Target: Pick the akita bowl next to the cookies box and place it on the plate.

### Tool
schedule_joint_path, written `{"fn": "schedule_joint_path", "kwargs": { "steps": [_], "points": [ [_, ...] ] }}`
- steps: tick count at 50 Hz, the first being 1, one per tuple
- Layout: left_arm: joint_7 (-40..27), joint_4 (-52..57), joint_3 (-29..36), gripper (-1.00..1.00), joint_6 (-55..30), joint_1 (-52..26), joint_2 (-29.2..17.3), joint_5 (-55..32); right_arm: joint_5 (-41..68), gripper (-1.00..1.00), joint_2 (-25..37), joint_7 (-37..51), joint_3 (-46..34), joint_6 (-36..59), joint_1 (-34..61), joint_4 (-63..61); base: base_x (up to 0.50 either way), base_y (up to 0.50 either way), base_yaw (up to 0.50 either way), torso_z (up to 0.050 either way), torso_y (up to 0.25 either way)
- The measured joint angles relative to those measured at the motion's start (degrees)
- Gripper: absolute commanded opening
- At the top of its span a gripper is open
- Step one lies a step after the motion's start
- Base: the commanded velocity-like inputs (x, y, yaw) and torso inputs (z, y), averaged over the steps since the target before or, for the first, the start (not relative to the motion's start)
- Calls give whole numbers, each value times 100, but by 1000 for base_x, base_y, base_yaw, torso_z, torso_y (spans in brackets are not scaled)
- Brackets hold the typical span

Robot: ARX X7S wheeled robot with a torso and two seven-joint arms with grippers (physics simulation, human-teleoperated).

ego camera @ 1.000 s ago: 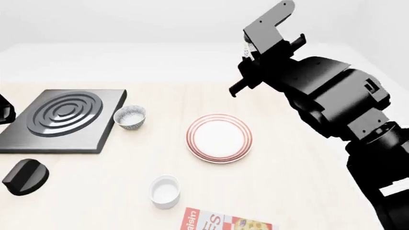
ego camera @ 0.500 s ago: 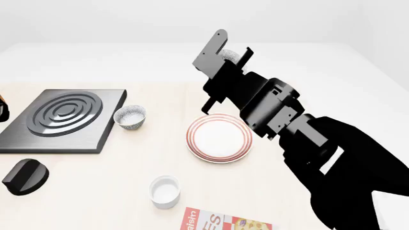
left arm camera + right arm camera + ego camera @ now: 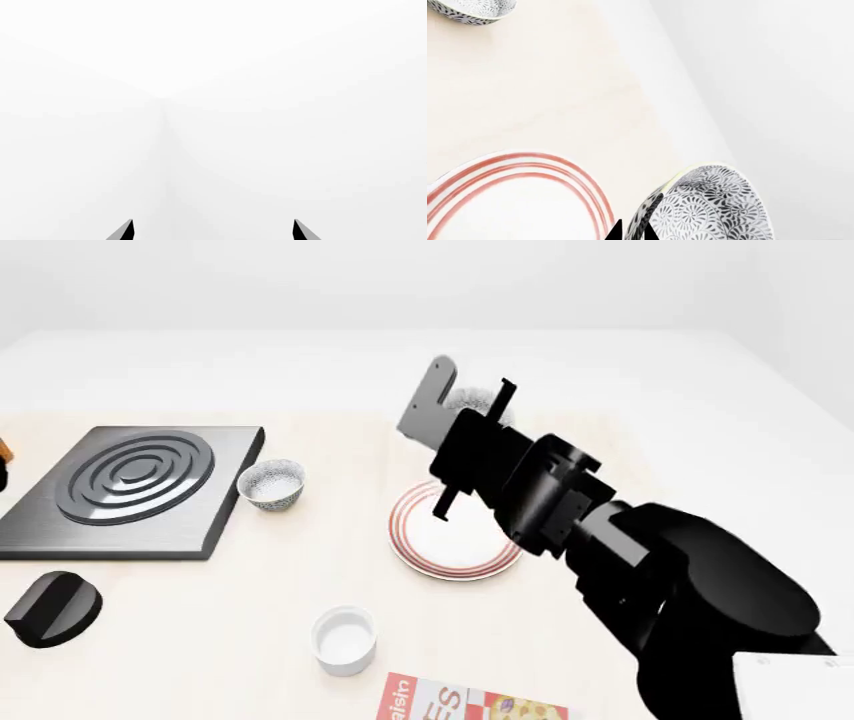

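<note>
My right gripper (image 3: 467,408) is shut on the rim of the akita bowl (image 3: 474,400), which hangs tilted above the far edge of the plate (image 3: 416,545). In the right wrist view the bowl's grey-blue patterned outside (image 3: 710,205) fills the space beside the two dark fingertips (image 3: 616,231) that pinch its wall, and the plate's red rings (image 3: 527,169) lie below. The cookies box (image 3: 474,706) lies at the near table edge, partly cut off. My left gripper (image 3: 213,231) is open and faces only white background.
A second patterned bowl (image 3: 272,483) (image 3: 474,9) stands beside a black stove slab (image 3: 127,485) at the left. A plain white cup (image 3: 344,639) sits near the cookies box, and a black knob (image 3: 51,608) lies at the near left.
My right arm has swung left and down with the bowl in its grip, from high at the far right to just over the plate's far edge.
</note>
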Motion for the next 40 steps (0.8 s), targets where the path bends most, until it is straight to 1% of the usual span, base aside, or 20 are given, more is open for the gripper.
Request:
{"fn": "schedule_joint_path", "kwargs": {
  "steps": [15, 40],
  "points": [
    [-15, 16, -51, 100, -20, 38, 27, 27, 24, -100, -15, -157, -25, 3, -109, 108, 0, 0, 0, 0, 0],
    [72, 23, -114, 100, 28, 87, 77, 64, 381, -100, -19, -705, -2, 245, -169, 222, 0, 0, 0, 0, 0]
  ]
}}
